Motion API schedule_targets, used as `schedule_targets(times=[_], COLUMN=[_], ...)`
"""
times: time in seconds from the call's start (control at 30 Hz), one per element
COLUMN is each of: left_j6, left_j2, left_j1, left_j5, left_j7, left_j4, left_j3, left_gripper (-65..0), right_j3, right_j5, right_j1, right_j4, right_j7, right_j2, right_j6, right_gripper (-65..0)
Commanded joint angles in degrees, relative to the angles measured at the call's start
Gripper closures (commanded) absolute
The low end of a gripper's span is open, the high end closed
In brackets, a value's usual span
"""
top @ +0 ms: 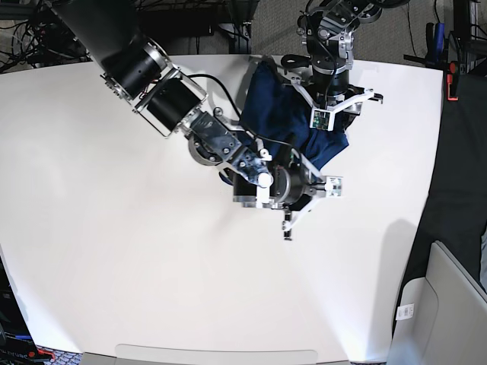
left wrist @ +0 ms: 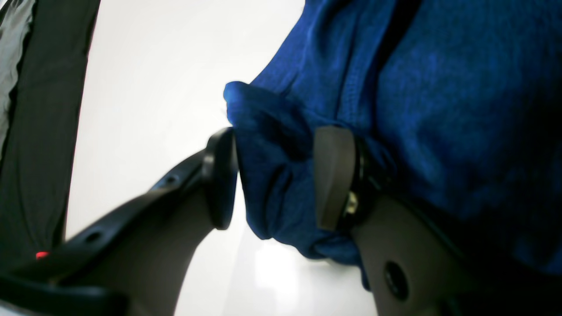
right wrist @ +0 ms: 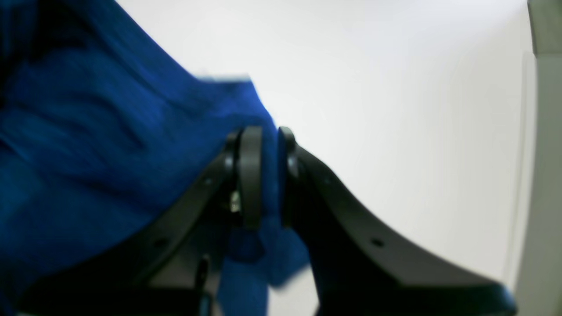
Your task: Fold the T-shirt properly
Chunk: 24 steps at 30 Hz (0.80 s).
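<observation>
Overhead: white table (top: 91,251) with a bunched dark blue T-shirt (top: 278,114) near the far edge, caught between two robot arms that meet over it. Left gripper (top: 329,122) coming in from the far side, right gripper (top: 293,186) from the far left, both at the cloth's near end.

Left wrist view: left gripper (left wrist: 275,180) with fingers (left wrist: 333,175) spread partly apart, a thick wad of blue T-shirt (left wrist: 439,109) pinched between the pads, bare white table beyond.

Right wrist view: right gripper (right wrist: 268,175) with fingers (right wrist: 250,175) nearly together, clamped on a thin fold of the T-shirt (right wrist: 88,153), cloth hanging below the pads. Blurred.
</observation>
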Motion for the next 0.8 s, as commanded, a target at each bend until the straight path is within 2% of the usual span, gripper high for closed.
schedule_targets(times=[0.0,0.13,0.2,0.33,0.5,0.6,0.67,0.77], left_j6=[0.5,0.5,0.5,0.5,0.5,0.5,0.5,0.5], left_j2=[-0.2,-0.2,-0.2,-0.3,-0.4,-0.3,-0.3,-0.3], left_j1=[-0.1,-0.1,-0.1,-0.1,-0.4,-0.6,-0.6,-0.7], left_j5=[1.0,1.1,1.1,1.1,1.1,1.1,1.1,1.1], left_j7=[-1.2,-1.2,-1.2,-1.2,-1.2,-1.2,-1.1,-1.1], left_j4=[1.2,1.2,1.2,1.2,1.2,1.2,1.2,1.2], left_j3=[-0.1,-0.1,-0.1,-0.1,-0.3,-0.3,-0.3,-0.4], left_gripper=[-27.0,-27.0,-27.0,-27.0,-27.7,-29.6,-31.9,-33.9], right_j3=[0.4,0.4,0.4,0.4,0.5,1.0,3.9,6.9], right_j5=[0.4,0.4,0.4,0.7,1.1,6.2,10.1,13.9], right_j1=[1.9,1.8,1.8,1.6,0.4,-0.1,-1.1,-1.7], right_j4=[0.0,-3.7,-5.5,-2.7,7.4,10.3,11.5,13.6], right_j7=[3.4,14.8,18.7,20.0,9.5,5.8,4.0,1.2], right_j2=[-1.8,-3.5,-4.1,-3.7,-1.0,1.9,4.7,7.9], right_j6=[-0.3,-0.3,-0.3,-0.3,-0.3,-0.3,-0.3,-0.3], right_gripper=[-4.9,-4.9,-4.9,-5.0,-7.0,-13.5,-16.8,-17.5])
